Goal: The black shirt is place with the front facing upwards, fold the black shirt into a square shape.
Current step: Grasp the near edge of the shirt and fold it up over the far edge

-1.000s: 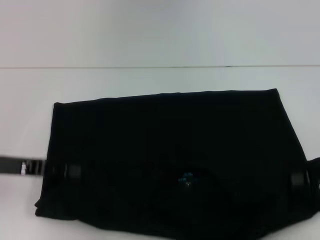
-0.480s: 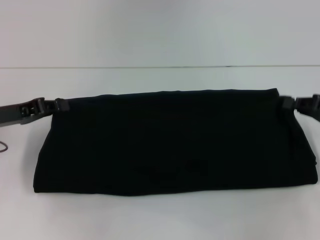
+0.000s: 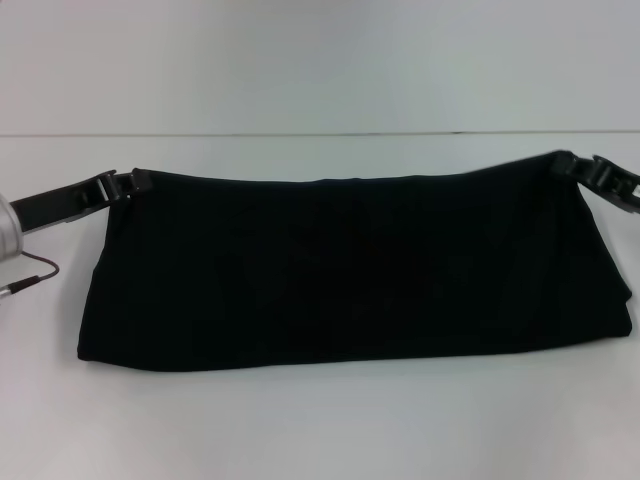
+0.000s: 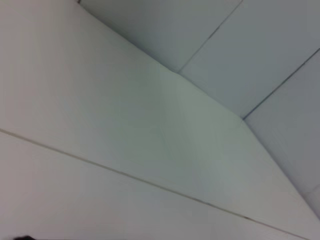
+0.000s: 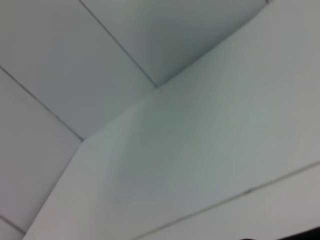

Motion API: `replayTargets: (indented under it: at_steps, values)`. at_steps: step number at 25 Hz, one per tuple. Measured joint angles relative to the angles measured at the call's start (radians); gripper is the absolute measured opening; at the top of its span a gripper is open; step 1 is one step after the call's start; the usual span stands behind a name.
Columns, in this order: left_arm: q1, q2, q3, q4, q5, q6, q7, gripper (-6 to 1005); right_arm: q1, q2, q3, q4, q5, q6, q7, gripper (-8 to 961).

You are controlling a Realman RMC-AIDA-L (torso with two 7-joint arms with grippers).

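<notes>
The black shirt (image 3: 350, 270) lies across the white table as a wide folded band in the head view, with no lettering or label showing. My left gripper (image 3: 128, 184) is shut on the shirt's far left corner and holds it slightly raised. My right gripper (image 3: 572, 166) is shut on the shirt's far right corner, held a little higher. The far edge sags between the two grippers. Both wrist views show only white wall and ceiling panels.
The white table (image 3: 320, 430) runs under the shirt, with bare surface at the front and behind the shirt up to the wall line. A thin cable (image 3: 30, 275) hangs by my left arm at the left edge.
Both grippers carried the shirt's near edge up and away over the far edge, folding it in half. Since half a second ago they have lifted the corners slightly and moved them away toward the wall.
</notes>
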State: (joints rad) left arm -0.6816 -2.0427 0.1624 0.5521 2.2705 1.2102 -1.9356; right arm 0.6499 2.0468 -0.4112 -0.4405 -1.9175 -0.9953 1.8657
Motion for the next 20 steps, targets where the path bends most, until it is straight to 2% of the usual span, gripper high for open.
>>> replayTargets:
  at_steps: [5, 12, 20]
  values:
    - [-0.01, -0.016, -0.001, -0.007, -0.032, -0.079, 0.034, 37, 0.026, 0.026, 0.0, 0.003, 0.065, 0.068, -0.074, 128]
    - [0.005, -0.027, -0.002, -0.044, -0.175, -0.136, 0.108, 39, 0.045, 0.038, -0.001, 0.02, 0.145, 0.145, -0.159, 137]
    - [-0.004, -0.061, -0.001, -0.061, -0.24, -0.219, 0.17, 42, 0.081, 0.042, -0.002, 0.059, 0.225, 0.233, -0.273, 147]
